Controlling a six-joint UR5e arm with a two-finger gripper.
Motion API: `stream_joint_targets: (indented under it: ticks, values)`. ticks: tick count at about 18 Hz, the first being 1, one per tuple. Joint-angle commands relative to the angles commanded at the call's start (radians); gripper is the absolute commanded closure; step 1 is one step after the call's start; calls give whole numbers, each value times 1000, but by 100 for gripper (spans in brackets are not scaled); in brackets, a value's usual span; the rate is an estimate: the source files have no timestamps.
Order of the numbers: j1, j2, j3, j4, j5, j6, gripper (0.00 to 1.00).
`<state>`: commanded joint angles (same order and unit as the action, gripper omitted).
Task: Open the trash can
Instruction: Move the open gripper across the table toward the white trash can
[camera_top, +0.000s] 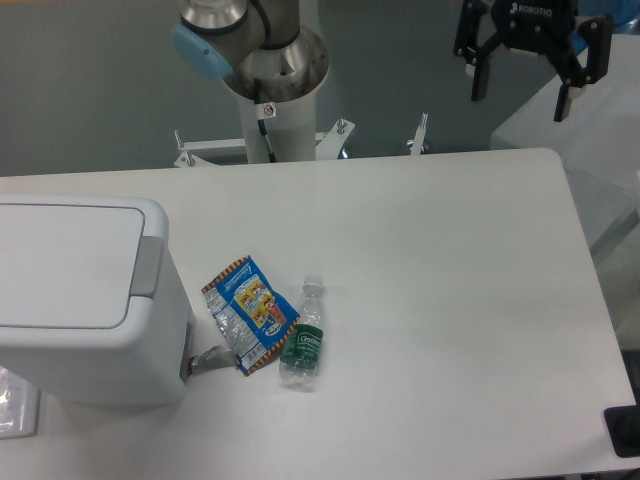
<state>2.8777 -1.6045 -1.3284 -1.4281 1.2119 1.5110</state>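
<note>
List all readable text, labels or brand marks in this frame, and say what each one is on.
"ROBOTIQ" on the gripper body, top right; small but legible.
Green label on the bottle: white script, too blurred to read.
Snack wrapper: colourful print, lettering too small to read.
Small sticker on the arm's base column: unreadable.
The trash can shows no text.

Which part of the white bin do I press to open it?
Start at the large boxy white plastic trash can on the table's left. On its flat lid's right edge sits a small grey push-tab, facing the snack wrapper.
</note>
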Motion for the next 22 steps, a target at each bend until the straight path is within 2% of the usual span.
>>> stream_joint_targets:
  ticks: [13,16,20,22]
  values:
    - [-2,2,-5,2,-35,-5,0]
    - [-32,9,-6,2,-34,-17,0]
    - [-73,14,-11,3,-35,-167,0]
    - [-107,14,-15,37,-35,-257,0]
